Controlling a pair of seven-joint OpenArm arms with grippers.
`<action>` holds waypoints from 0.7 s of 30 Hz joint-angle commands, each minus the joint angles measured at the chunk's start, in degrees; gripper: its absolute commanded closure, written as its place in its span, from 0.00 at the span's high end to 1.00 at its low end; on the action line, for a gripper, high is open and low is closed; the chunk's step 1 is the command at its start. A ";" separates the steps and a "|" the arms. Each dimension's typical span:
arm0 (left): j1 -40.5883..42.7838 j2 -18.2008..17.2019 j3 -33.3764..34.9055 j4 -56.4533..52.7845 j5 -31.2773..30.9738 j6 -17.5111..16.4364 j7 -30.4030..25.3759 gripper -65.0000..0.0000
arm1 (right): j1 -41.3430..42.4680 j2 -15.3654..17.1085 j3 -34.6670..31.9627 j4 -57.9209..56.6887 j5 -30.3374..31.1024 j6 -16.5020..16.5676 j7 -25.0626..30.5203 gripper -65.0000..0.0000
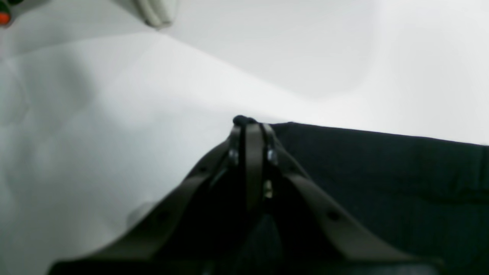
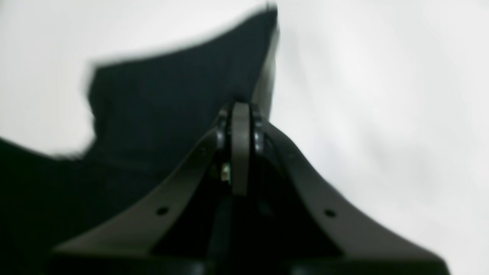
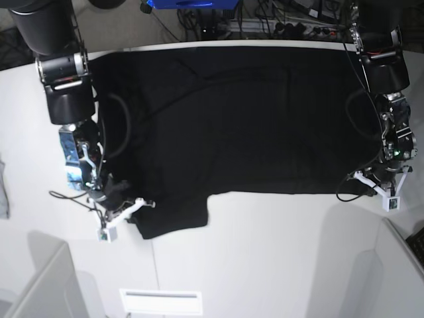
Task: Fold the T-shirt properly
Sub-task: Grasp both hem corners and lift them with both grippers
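Across the white worktop [image 3: 265, 252] the T-shirt [image 3: 245, 119] lies spread with its plain black face up, reaching from one arm to the other and up to the far edge. One sleeve [image 3: 169, 215] hangs down past the near hem on the side of the right arm.

The right gripper [image 2: 240, 109] has its jaws pressed together on the black cloth near that sleeve. The left gripper [image 1: 249, 124] is closed too, and a small bunch of black fabric sticks out just above its tips, at the corner of the hem.

Around the shirt there is little. Cables and a blue object [image 3: 192, 4] lie behind the far edge of the worktop. A grey piece of cloth [image 3: 4, 192] shows at the border of the base view, well apart from the shirt. A white vent-like plate [image 3: 160, 301] sits near the bottom edge.

Both wrist views are blurred, so the weave and the seams are hard to make out. In the base view the arms cover the two gripped corners, and any print on the shirt cannot be seen.
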 commanded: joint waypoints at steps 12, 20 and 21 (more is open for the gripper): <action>4.70 0.97 -7.83 8.73 -0.46 0.02 -1.01 0.00 | -4.68 0.94 6.73 11.03 0.47 0.15 -5.19 0.00; 8.74 1.33 -8.45 13.30 -0.98 0.02 -1.01 0.00 | -8.28 0.68 11.48 17.36 0.47 0.15 -11.00 0.00; 9.18 1.50 -8.45 13.91 -2.30 0.02 -1.01 0.00 | -8.55 0.68 12.00 17.97 0.47 0.15 -11.61 0.00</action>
